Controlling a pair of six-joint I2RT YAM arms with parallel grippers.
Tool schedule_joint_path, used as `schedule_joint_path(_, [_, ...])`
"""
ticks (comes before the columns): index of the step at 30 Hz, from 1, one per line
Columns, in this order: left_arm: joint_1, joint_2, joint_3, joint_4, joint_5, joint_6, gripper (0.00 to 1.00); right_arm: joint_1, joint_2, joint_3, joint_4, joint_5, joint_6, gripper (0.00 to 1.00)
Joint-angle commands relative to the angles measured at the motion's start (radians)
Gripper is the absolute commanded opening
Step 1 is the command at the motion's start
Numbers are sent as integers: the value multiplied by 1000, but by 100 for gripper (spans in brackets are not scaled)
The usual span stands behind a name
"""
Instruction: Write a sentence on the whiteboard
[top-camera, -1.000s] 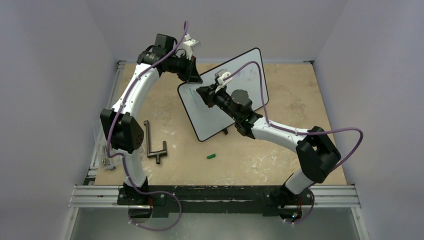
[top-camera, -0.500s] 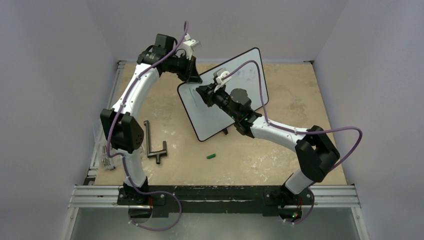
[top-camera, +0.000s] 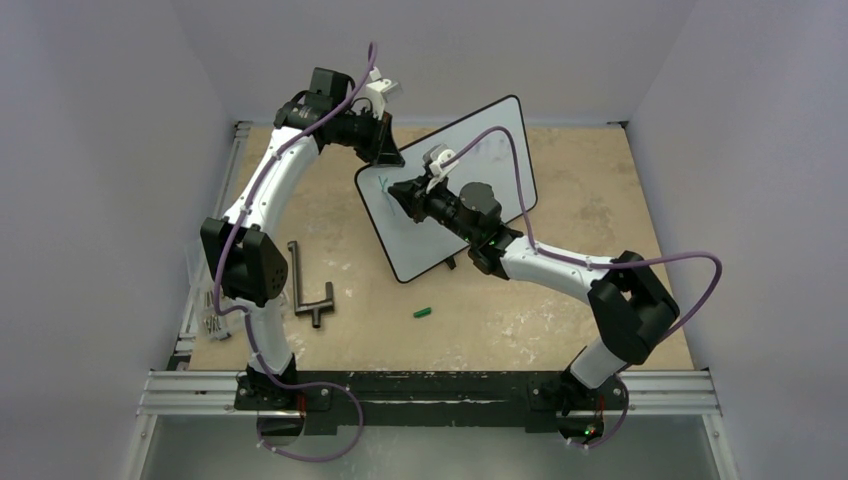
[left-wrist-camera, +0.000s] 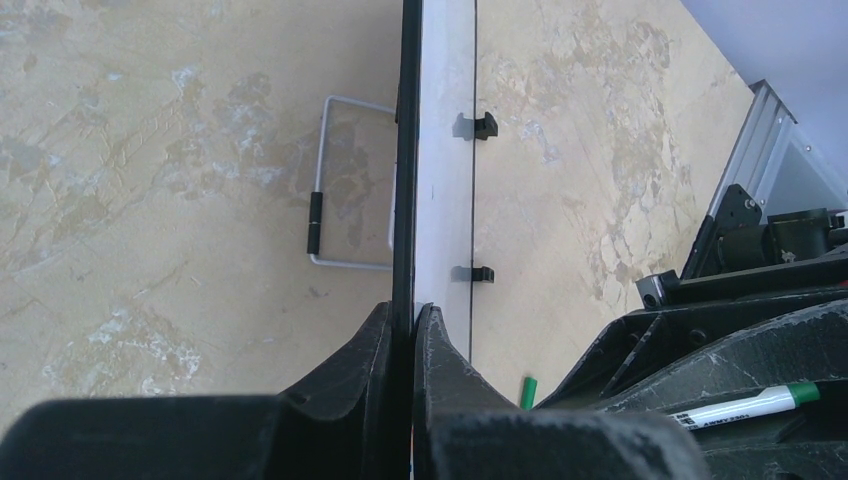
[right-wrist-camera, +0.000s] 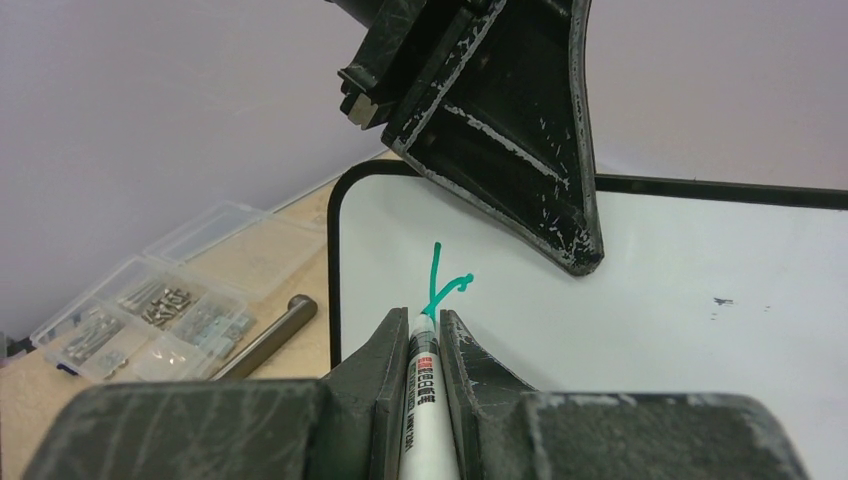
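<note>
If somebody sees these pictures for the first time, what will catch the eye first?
The whiteboard stands propped mid-table, its top edge clamped by the left gripper. The right gripper holds a marker at the board near its top left corner, at a Y-shaped green mark.

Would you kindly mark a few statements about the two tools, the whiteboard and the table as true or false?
1. The left tool is clamped on the edge of the whiteboard. True.
2. The right tool is open and empty. False: it is shut on a marker whose tip is at the board.
3. Three full lines of writing cover the board. False: only a short green mark shows, near a corner.
4. A green cap lies on the table, apart from the board. True.
</note>
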Motion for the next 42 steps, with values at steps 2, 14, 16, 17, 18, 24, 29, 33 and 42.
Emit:
schedule_joint_path(2, [-38,35,-40,-141,-174,107,0,-2,19,-25,-10,32,1,0])
schedule_joint_path(14, [-39,32,-43,-142,-176,110,0,-3,-17,-67,-41,128,-13,0])
schedule_joint_path(16, [-39,30,-43,-142,-175,110,0,-3,-27,-77,-45,142,-17,0])
schedule_joint_path(17, [-39,30,-43,-142,-174,110,0,-3,-32,-80,-47,149,-19,0])
schedule_joint_path(18, [-39,30,-44,-142,-174,111,0,-3,-36,-84,-51,157,-20,0])
schedule_joint_path(24, [-40,28,-45,-143,-176,111,0,-3,-71,-95,-68,178,-37,0])
schedule_joint_path(29, [-42,29,-46,-145,-178,114,0,-3,-125,-95,-87,177,-21,0])
schedule_joint_path(33, [-45,31,-47,-146,-186,117,0,-3,-173,-100,-70,145,7,0])
schedule_joint_path(42, [-48,31,-51,-145,-189,117,0,-5,-147,-66,-31,110,21,0])
